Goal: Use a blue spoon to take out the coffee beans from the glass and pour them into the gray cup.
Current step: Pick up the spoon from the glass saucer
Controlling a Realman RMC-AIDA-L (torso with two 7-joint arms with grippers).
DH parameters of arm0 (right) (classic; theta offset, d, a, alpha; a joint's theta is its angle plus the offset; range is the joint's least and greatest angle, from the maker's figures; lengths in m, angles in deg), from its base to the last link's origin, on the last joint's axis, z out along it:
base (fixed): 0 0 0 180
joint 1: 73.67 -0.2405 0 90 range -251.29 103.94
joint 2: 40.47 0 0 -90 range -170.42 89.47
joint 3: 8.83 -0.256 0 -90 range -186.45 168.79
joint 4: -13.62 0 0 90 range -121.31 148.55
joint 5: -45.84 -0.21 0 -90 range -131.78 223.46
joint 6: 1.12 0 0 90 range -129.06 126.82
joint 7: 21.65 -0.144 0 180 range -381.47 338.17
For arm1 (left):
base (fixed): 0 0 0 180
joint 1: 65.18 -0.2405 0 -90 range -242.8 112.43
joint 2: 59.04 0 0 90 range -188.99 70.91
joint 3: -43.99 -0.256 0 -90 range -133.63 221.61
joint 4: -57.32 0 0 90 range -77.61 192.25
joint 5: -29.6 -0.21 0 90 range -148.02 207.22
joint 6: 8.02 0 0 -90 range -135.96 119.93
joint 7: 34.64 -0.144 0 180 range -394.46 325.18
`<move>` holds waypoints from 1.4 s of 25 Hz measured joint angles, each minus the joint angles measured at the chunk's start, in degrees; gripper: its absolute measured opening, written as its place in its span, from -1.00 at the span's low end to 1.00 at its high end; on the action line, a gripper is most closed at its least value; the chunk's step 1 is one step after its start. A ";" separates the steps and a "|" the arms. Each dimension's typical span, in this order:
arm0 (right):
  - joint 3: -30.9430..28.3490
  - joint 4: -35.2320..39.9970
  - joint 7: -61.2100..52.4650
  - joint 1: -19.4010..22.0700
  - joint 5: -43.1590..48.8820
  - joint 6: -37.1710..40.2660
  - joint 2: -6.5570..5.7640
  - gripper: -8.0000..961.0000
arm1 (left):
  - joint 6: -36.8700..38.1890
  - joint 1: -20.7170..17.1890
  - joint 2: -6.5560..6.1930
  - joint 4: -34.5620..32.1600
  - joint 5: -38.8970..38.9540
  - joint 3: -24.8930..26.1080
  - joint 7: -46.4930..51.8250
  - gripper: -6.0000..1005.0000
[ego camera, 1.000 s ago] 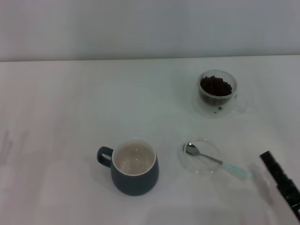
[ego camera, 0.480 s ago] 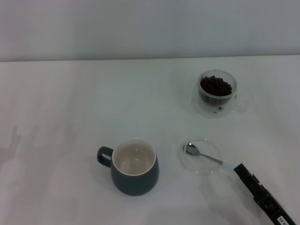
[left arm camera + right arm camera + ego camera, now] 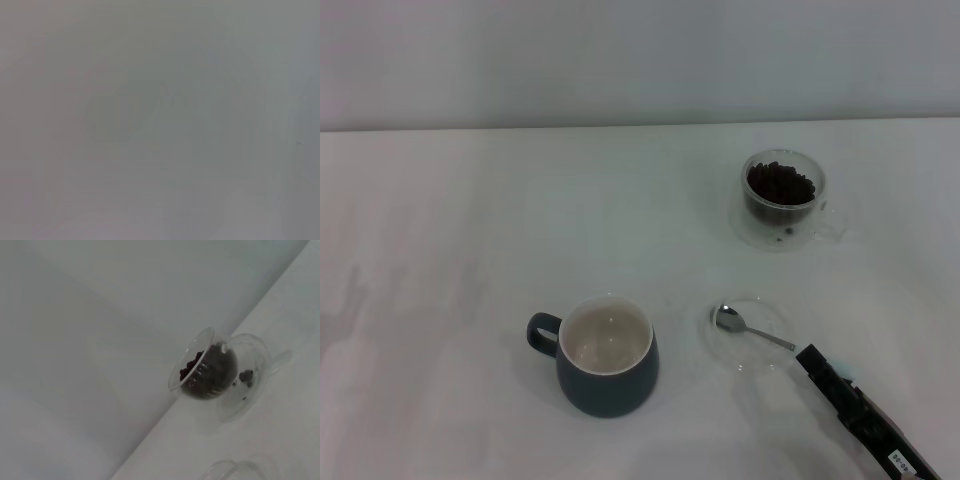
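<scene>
The blue spoon (image 3: 745,328) lies with its silver bowl on a clear saucer (image 3: 772,312). Its pale blue handle is partly hidden under my right gripper (image 3: 812,360), which reaches in from the bottom right corner and covers the handle's middle. The glass (image 3: 783,197) stands at the back right, filled with dark coffee beans (image 3: 780,182). It also shows in the right wrist view (image 3: 210,371), with the beans (image 3: 212,367) inside. The gray cup (image 3: 608,360) stands in front at the middle, empty, with its handle to the left. My left gripper is out of view.
The white table (image 3: 470,250) stretches to a grey wall at the back. The saucer's rim shows at the edge of the right wrist view (image 3: 235,469). The left wrist view shows only a blank grey surface.
My right gripper has moved in from the right edge toward the spoon and now covers part of its blue handle. The spoon, cup and glass have not moved.
</scene>
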 joint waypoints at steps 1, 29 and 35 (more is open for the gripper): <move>-0.20 0.07 -0.04 -0.02 0.22 -0.17 0.00 0.75 | -0.01 -0.04 -0.01 0.00 0.00 0.00 0.01 0.66; -2.45 0.62 -0.44 -0.23 1.71 -1.91 0.00 -0.23 | 0.32 -0.62 0.08 0.00 -0.53 0.00 0.09 0.66; -2.52 0.73 -0.86 -0.30 1.70 -1.91 0.00 -0.22 | 0.34 -0.62 0.08 0.00 -0.53 0.00 0.09 0.66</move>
